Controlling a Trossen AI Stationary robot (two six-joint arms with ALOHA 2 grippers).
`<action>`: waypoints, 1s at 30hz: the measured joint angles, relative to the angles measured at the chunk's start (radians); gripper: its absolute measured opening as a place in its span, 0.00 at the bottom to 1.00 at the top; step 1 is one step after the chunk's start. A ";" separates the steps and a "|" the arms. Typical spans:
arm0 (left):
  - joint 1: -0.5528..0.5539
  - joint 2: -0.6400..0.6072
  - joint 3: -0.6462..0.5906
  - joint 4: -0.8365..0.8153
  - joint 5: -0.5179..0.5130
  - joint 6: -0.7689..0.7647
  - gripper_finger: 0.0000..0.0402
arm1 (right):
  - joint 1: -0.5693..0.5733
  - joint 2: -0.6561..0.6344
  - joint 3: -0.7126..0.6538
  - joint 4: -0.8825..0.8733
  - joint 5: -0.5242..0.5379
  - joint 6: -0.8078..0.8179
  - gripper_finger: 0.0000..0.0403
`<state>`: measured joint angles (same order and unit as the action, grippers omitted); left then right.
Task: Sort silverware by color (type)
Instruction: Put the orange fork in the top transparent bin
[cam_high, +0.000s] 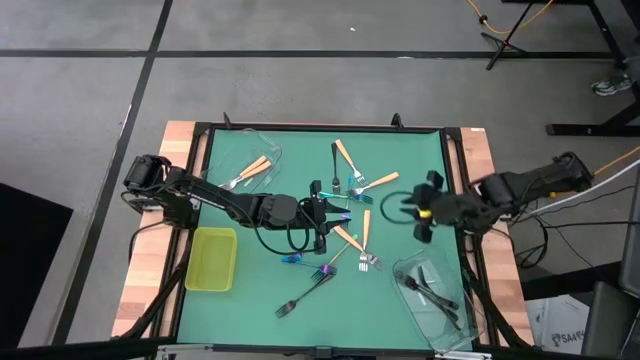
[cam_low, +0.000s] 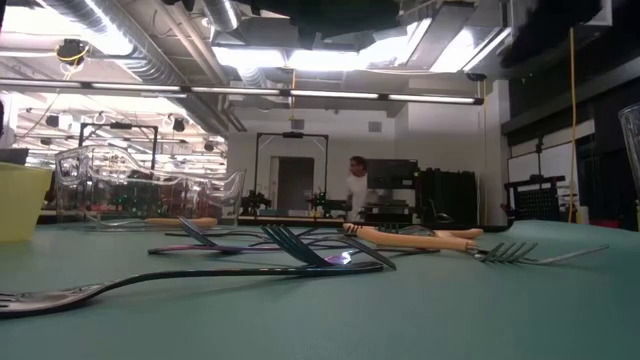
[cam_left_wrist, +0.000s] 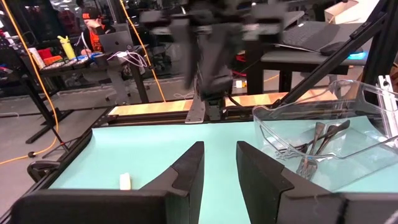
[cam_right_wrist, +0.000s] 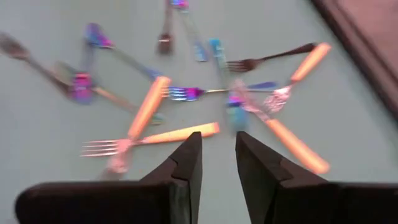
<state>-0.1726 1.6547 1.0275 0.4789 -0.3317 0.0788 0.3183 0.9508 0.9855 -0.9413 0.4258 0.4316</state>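
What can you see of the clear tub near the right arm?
The clear plastic tub sits at the mat's front right corner, turned at an angle, upright and open-topped. It is transparent with glossy rounded walls and rim. Inside lie dark forks, roughly three, overlapping. In the left wrist view their heads point toward the near wall. Neither gripper touches it.

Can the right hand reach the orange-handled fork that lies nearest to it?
Probably yes. The right hand is open and empty above the mat, and the orange-handled fork lies uncovered beside it, nothing between them.

Straight down over the whole green table (cam_high: 300, 140) from high; level across it from mat height; wrist cameras close behind each arm's fingers, all but the left wrist camera sharing the scattered forks (cam_right_wrist: 149, 138).
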 joint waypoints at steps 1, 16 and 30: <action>0.000 0.000 0.000 0.000 0.000 0.000 0.22 | -0.039 0.002 0.000 0.001 -0.004 -0.042 0.22; 0.002 0.000 0.000 -0.020 -0.001 0.001 0.22 | -0.568 0.148 0.000 0.149 -0.385 -0.602 0.22; 0.002 0.000 0.000 -0.042 -0.001 0.000 0.22 | -0.742 0.516 0.000 0.208 -0.445 -0.809 0.22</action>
<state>-0.1703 1.6547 1.0271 0.4370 -0.3325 0.0792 -0.4238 1.4665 0.9852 -0.7332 -0.0193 -0.3777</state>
